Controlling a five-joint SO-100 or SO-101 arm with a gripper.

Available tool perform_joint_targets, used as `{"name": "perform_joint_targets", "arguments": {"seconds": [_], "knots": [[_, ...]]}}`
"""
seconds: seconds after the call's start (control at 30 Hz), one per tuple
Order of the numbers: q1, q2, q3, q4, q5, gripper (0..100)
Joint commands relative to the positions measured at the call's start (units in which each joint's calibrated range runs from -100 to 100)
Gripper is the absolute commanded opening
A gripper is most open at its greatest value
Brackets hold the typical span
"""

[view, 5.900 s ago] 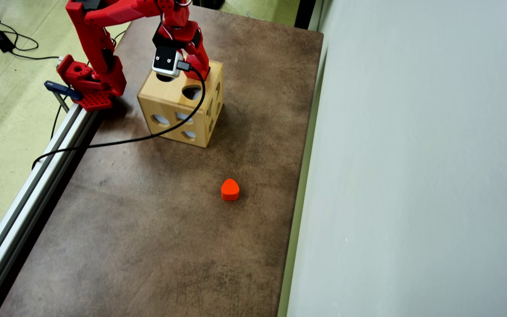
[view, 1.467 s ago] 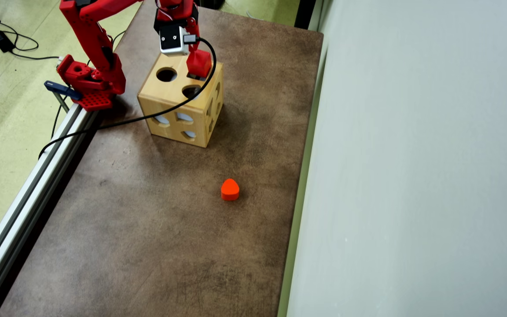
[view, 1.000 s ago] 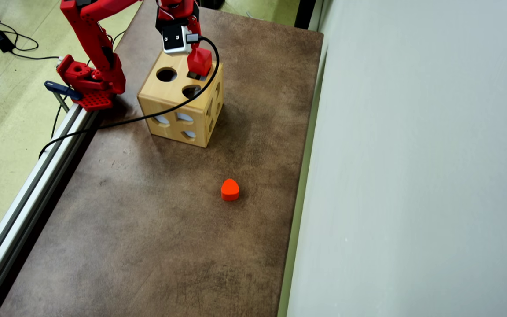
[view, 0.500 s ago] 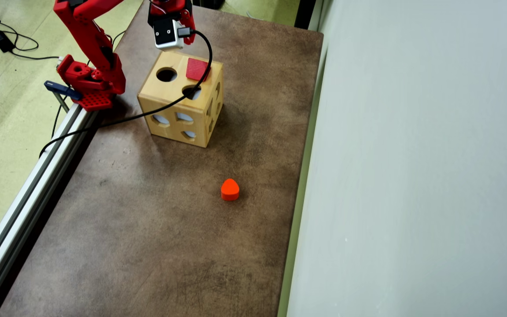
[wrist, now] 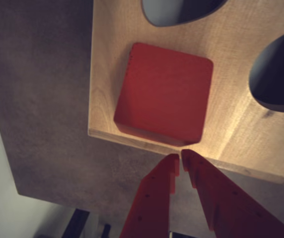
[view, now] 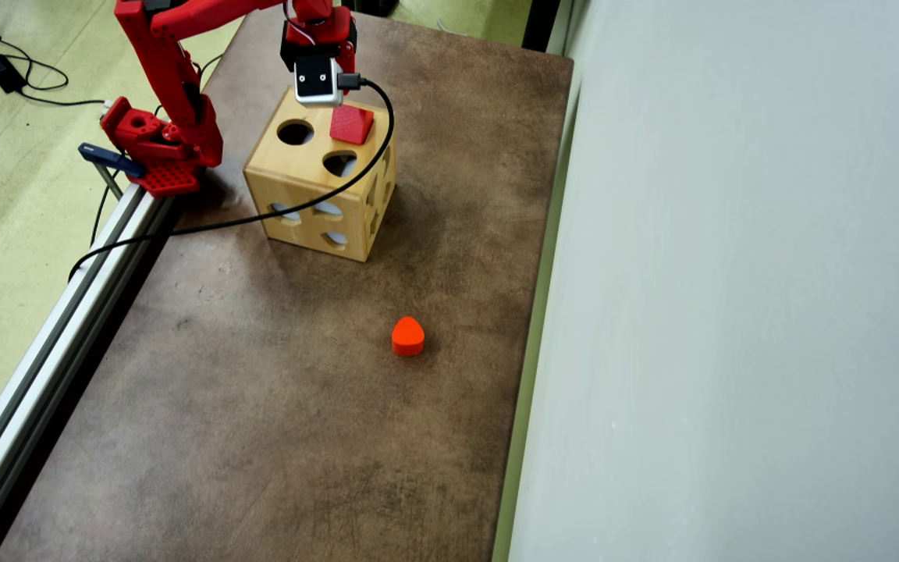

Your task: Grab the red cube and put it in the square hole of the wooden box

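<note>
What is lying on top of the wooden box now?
The red cube sits on the top face of the wooden box, tilted, near one corner. It covers the square hole, so that cannot be seen. The gripper is shut, just beside it.

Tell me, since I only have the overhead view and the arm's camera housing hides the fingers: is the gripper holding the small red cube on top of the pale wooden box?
Observer: No. In the wrist view the gripper holds nothing. Its fingertips are almost together and clear of the small red cube.
Operator: Is the cube down inside the square hole?
Observer: No. It stands proud of the top face of the pale wooden box, and a shaded side face shows along its near edge.
Operator: Can you see any of the hole around it?
Observer: None. In the wrist view the cube covers it completely.
</note>
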State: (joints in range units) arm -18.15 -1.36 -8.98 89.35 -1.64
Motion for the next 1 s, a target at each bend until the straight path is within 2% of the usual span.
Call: {"name": "perform_joint_targets", "arguments": {"seconds": [0.0, 0.27, 0.67, 0.97], "knots": [[0.5, 0.6, -1.0, -2.5, 0.5, 2], [5.6, 0.7, -0.4, -2.8, 0.3, 2], [6.9, -0.2, -0.1, -1.8, 0.0, 2], [10.3, 0.1, 8.9, -2.7, -0.1, 2]]}}
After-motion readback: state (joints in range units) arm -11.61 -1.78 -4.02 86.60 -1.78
